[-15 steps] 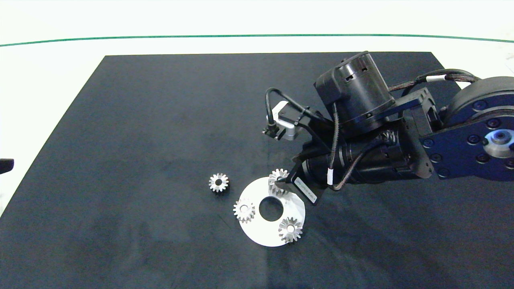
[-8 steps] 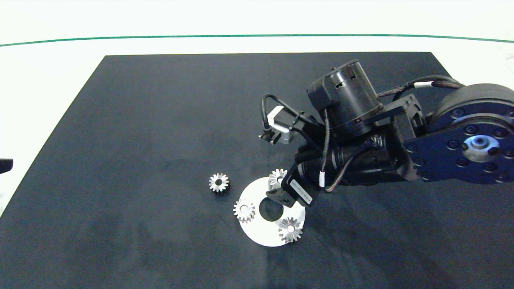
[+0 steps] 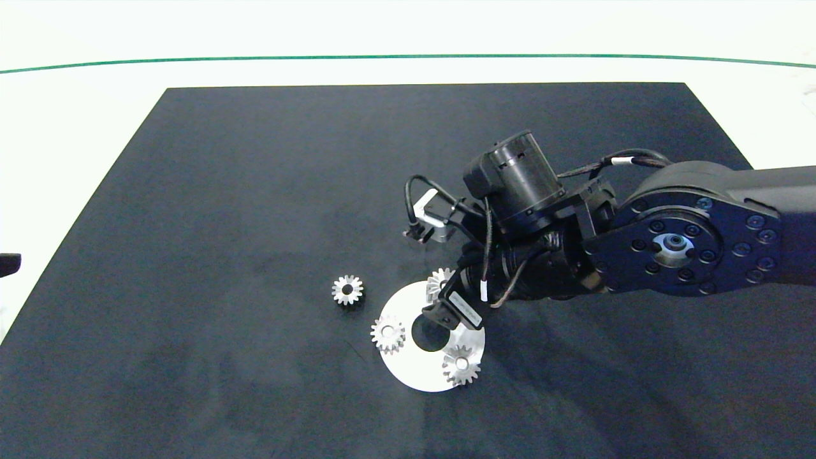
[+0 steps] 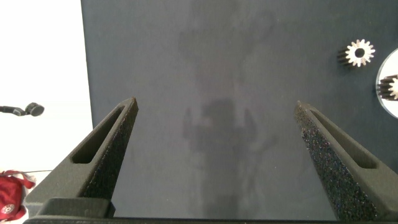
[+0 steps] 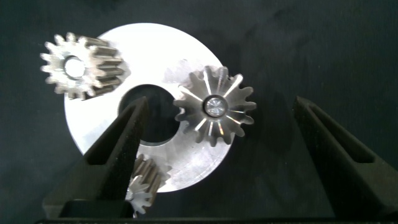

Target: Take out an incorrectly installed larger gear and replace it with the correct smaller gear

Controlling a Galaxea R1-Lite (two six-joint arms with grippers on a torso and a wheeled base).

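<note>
The right hand [image 5: 214, 155] is held wide open over the white disc [image 3: 414, 373], with the larger gear [image 5: 214, 106] seated on the disc between its fingers. The smaller gear [image 3: 347, 290] lies loose on the worktop [image 3: 223, 191], just beside the disc. For a clean lift, the fingers are best centred on the flared teeth before being closed. The straddle is shown plainly only in the right wrist view; in the head view that gear is probably the half-hidden one. The left hand [image 4: 214, 155], also wide open, is parked well apart.
</note>
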